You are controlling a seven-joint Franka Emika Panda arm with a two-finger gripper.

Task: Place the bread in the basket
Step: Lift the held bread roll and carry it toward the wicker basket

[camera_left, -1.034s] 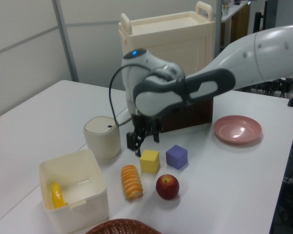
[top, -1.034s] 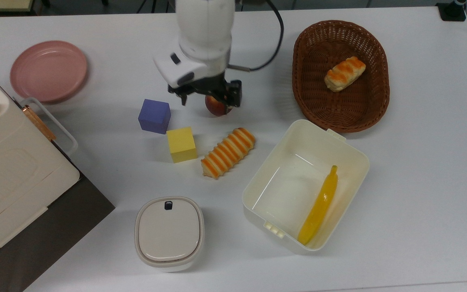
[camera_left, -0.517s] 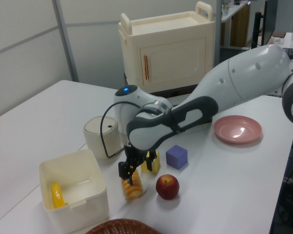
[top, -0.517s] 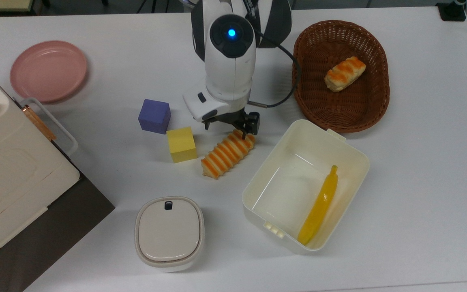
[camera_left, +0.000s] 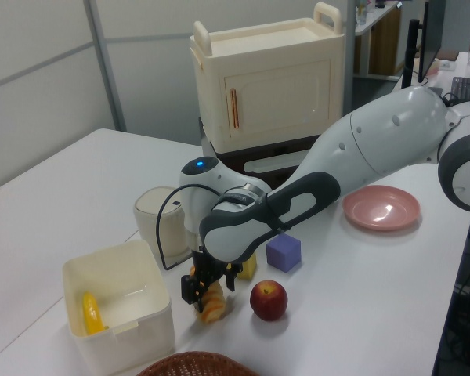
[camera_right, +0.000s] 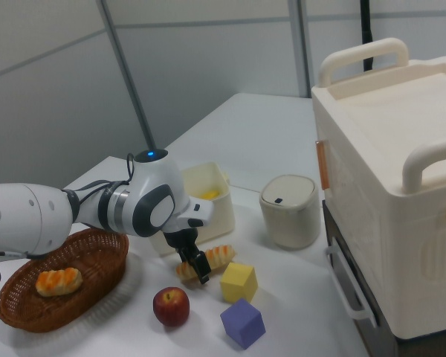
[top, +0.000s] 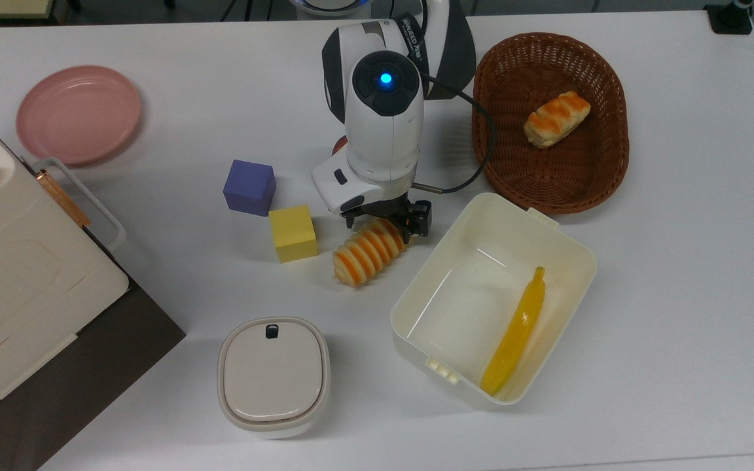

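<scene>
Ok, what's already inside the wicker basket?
The basket holds one short striped roll, lying near its middle in the top view. The rest of its floor is bare weave.

In the top view we see the long ridged cream loaf with narrow orange stripes [top: 369, 252] lying between the yellow foam cube [top: 292, 233] on the top view's left and the cream plastic rectangular box [top: 492, 298] on the top view's right. The two-finger gripper [top: 387, 223] sits at the loaf's upper end. The oval dark-brown woven wicker basket [top: 550, 180] lies beyond the box and holds a short stubby striped roll [top: 556, 118].
</scene>
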